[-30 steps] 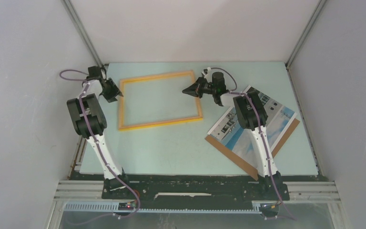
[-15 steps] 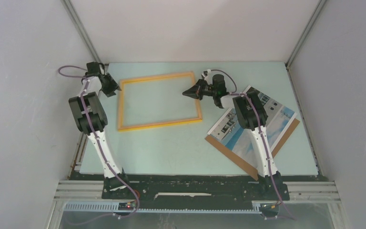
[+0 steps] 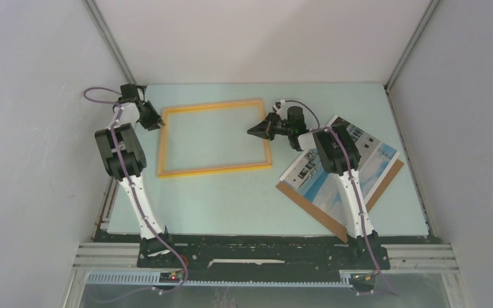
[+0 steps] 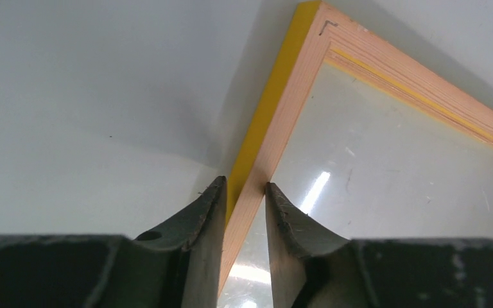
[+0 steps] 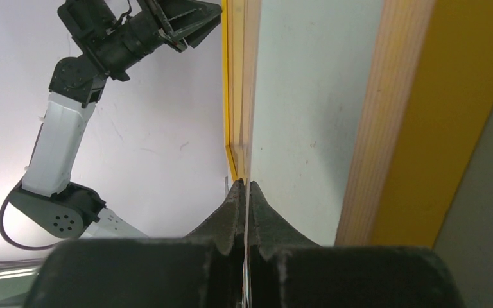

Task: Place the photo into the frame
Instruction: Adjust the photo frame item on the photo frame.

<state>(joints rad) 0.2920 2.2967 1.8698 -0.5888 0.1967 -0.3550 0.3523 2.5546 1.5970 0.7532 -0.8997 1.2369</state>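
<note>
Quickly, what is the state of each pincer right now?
Left pincer: part open, astride the rim of the frame.
Right pincer: shut, nothing seen held.

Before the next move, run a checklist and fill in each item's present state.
1. Is the frame empty and ready for the print? Ok, only the pane shows inside it.
2. Is the left gripper astride the frame's left rim? Ok.
3. Is that grip firm? Cannot tell.
4. Is the right gripper open to take the photo? Not ok: it is shut, tip over the frame.
5. Is the photo in the frame? Not ok: it lies on the brown backing board.
6. Is the photo fully visible? Not ok: the right arm covers part.
</note>
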